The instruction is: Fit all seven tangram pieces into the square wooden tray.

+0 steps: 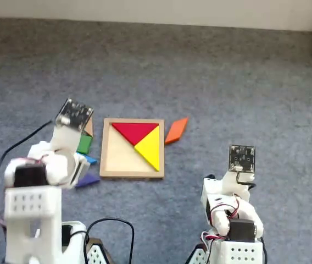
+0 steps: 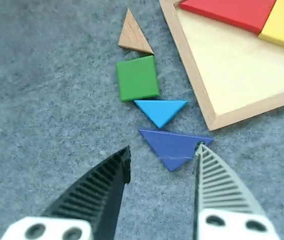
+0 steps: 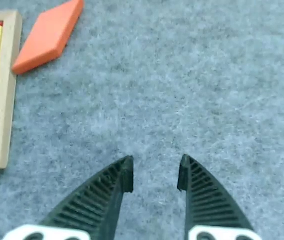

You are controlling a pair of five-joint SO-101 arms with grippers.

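Observation:
The square wooden tray (image 1: 107,165) lies mid-table, holding a red triangle (image 1: 132,131) and a yellow triangle (image 1: 150,148). An orange parallelogram (image 1: 176,130) lies just right of the tray. Left of the tray sit a wooden triangle (image 2: 133,35), a green square (image 2: 138,78), a light blue triangle (image 2: 161,111) and a dark blue triangle (image 2: 173,146). My left gripper (image 2: 163,156) is open over the dark blue triangle, one fingertip at its corner. My right gripper (image 3: 155,171) is open above bare carpet, with the orange parallelogram (image 3: 48,34) and the tray's edge (image 3: 4,95) farther off.
Grey carpet (image 1: 227,82) covers the table. The left arm's base (image 1: 32,214) and the right arm's base (image 1: 233,231) stand at the near edge, with black cables (image 1: 112,223) by the left one. A pale wall strip (image 1: 156,11) runs along the far side.

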